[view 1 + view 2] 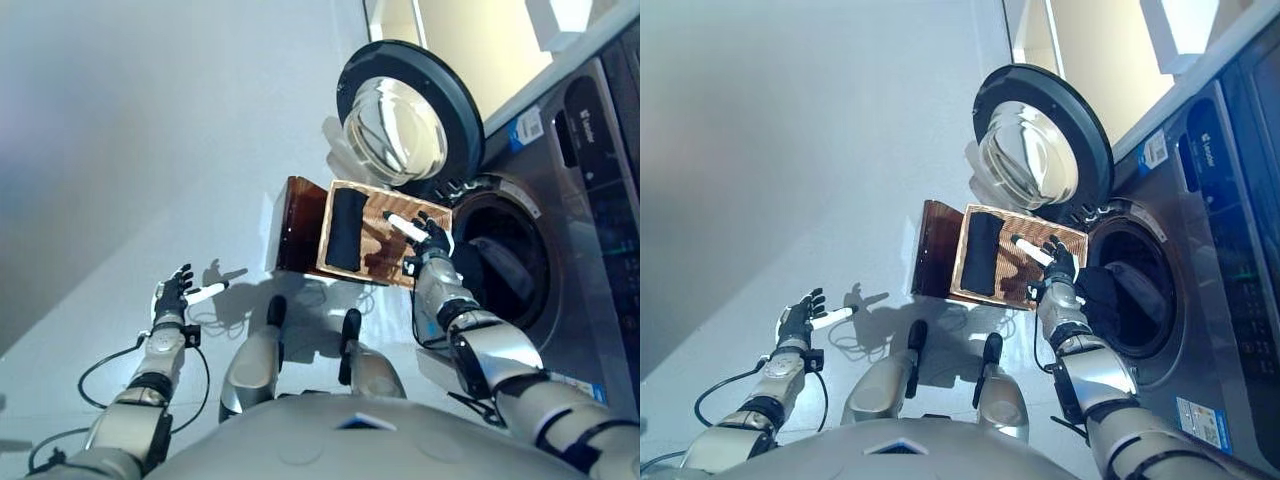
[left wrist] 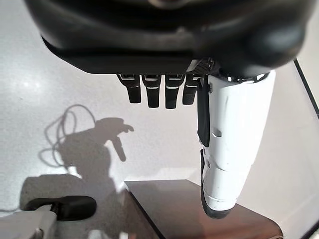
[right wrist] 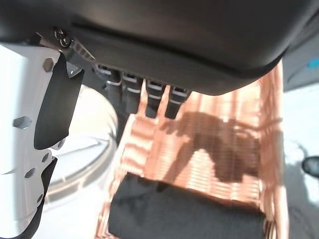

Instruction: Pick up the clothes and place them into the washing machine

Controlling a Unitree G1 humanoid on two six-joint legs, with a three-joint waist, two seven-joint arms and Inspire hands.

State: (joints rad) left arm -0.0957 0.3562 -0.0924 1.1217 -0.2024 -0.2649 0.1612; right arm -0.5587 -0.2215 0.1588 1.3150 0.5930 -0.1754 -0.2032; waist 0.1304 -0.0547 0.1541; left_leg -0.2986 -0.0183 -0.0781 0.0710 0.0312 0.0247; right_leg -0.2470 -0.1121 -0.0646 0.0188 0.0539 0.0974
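the washing machine [image 1: 560, 200] is positioned at the robot's right, with its round glass door [image 1: 405, 120] swung fully open so that the drum opening [image 1: 500, 260] is left free for loading. a dark item of clothing [image 1: 505, 265] is seen inside the drum opening. a brown woven basket [image 1: 375, 235] is set on a dark brown stand just beside the opening, presumably so that only a short transfer is needed.

the remaining garment [image 1: 345, 228] is located in the basket, along the side farthest from the drum. it is a dark, near-black piece, folded or rolled into a compact oblong with soft rounded edges; no pattern can be made out.

the right hand [image 1: 425, 240] is held over the basket, on the side nearest the drum, apart from the garment. in its wrist view the fingers [image 3: 149, 97] are extended and nothing is held, so the hand is judged empty and ready to reach for the garment.

the left hand [image 1: 175, 295] is held well apart from the basket, above bare floor [image 1: 150, 130], with fingers relaxed and straight and nothing carried. it is judged to be idle.
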